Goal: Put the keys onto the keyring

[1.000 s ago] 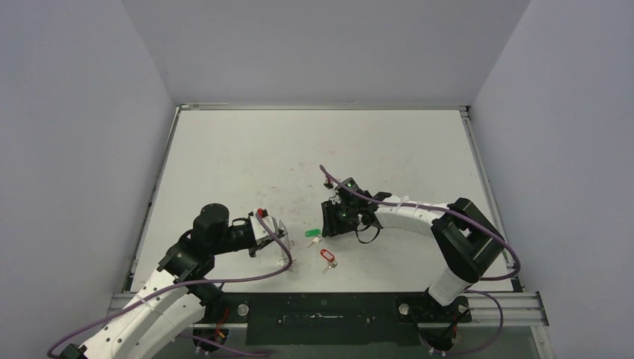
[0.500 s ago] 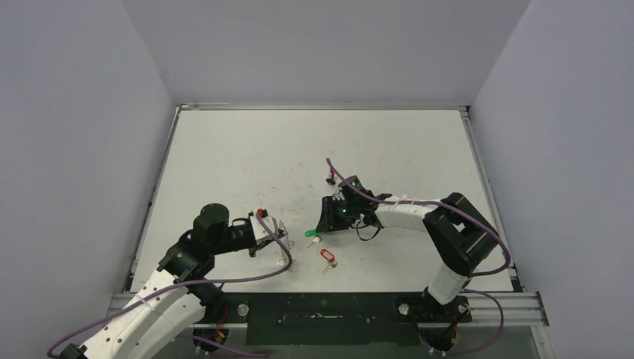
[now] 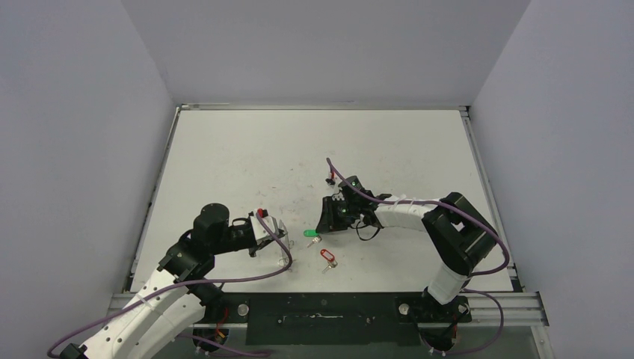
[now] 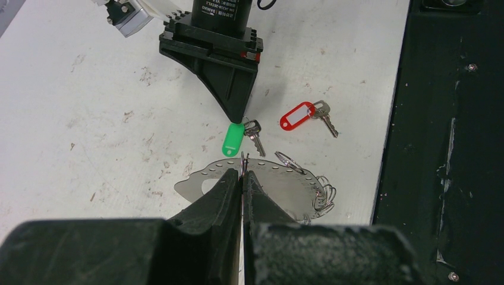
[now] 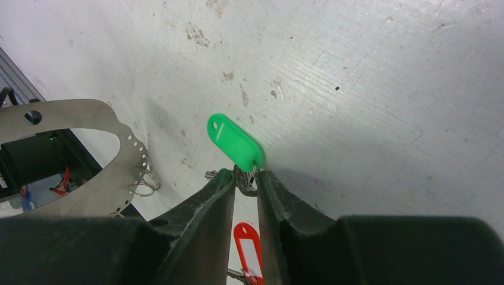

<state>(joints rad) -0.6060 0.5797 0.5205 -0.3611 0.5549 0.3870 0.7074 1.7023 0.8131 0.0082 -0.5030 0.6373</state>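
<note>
Two keys lie on the white table. The green-tagged key [image 3: 310, 233] [image 4: 233, 140] [image 5: 235, 142] has its metal head between the fingertips of my right gripper [image 3: 321, 226] [image 5: 245, 177], which is still partly open around it at the table. The red-tagged key [image 3: 326, 255] [image 4: 296, 116] [image 5: 248, 252] lies free just nearer the front edge. My left gripper [image 4: 243, 172] [image 3: 273, 235] is shut on a thin upright keyring [image 4: 243, 159], just short of the green tag. That ring sits at the rim of a perforated silver plate [image 4: 279, 187] [image 5: 89, 113].
Several more wire rings [image 4: 321, 196] hang from the plate's right rim. The black front rail [image 4: 440, 148] runs close beside the keys. Grey walls enclose the table [image 3: 314, 149] on three sides.
The right gripper moved slightly sideways toward the green-tagged key and its jaws narrowed around the key's head. The left arm, the plate and the red-tagged key stayed put.
</note>
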